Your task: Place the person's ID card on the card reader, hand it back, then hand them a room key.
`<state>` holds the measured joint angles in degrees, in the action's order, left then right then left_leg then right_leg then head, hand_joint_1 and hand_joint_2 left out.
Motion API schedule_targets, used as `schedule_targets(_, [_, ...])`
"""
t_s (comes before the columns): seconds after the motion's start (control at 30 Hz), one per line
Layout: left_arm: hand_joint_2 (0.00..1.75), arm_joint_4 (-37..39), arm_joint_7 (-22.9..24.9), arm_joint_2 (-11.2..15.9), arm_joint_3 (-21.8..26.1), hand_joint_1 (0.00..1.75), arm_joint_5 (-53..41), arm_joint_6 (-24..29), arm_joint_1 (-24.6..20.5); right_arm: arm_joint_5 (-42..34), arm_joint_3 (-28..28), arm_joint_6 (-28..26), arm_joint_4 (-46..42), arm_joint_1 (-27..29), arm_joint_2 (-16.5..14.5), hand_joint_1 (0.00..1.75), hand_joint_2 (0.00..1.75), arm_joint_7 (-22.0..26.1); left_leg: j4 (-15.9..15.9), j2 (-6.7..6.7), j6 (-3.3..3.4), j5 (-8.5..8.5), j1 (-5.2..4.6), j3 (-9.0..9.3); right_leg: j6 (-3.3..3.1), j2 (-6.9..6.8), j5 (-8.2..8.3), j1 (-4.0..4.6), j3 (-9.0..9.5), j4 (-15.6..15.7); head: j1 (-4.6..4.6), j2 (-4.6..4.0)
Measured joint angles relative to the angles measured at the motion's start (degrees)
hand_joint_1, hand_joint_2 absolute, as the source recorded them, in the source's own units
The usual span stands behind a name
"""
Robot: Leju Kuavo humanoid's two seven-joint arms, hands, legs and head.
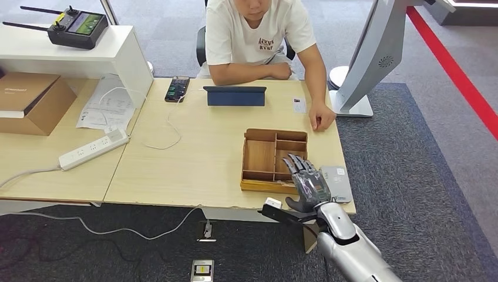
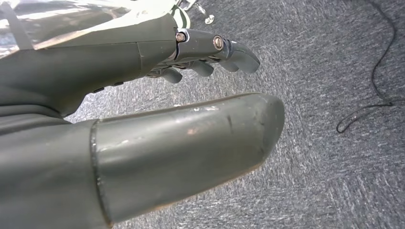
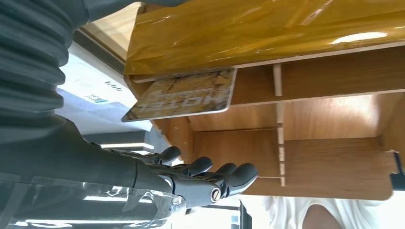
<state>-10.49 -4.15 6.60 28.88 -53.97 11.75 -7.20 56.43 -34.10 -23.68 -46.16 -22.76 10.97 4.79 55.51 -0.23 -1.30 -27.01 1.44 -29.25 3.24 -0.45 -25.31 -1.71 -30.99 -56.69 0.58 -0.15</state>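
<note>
My right hand hovers over the front right corner of the wooden divided box, fingers spread and holding nothing. In the right wrist view its fingers stretch toward the box's compartments, and a brown hotel key card leans in one of them, apart from the fingers. The grey card reader lies just right of the box at the table's front edge. A small white ID card lies on the table by the person's hand. My left hand hangs over grey carpet, holding nothing.
A person sits across the table behind a blue tablet. A phone with a white cable, a power strip and papers lie to the left. A cardboard box and a white stand flank the table.
</note>
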Motion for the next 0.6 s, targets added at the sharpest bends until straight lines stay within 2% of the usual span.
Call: schedule_targets(0.6, [0.0, 0.0, -0.3, 0.0, 0.0, 0.0, -0.4, 0.4, 0.0, -1.1, 0.6, -0.2, 0.9, 0.0, 1.0, 0.0, 1.75, 0.6, 0.0, 0.0, 0.0, 0.0, 0.0, 0.0, 0.0, 0.0, 0.0, 0.0, 0.0, 0.0, 0.01, 0.0])
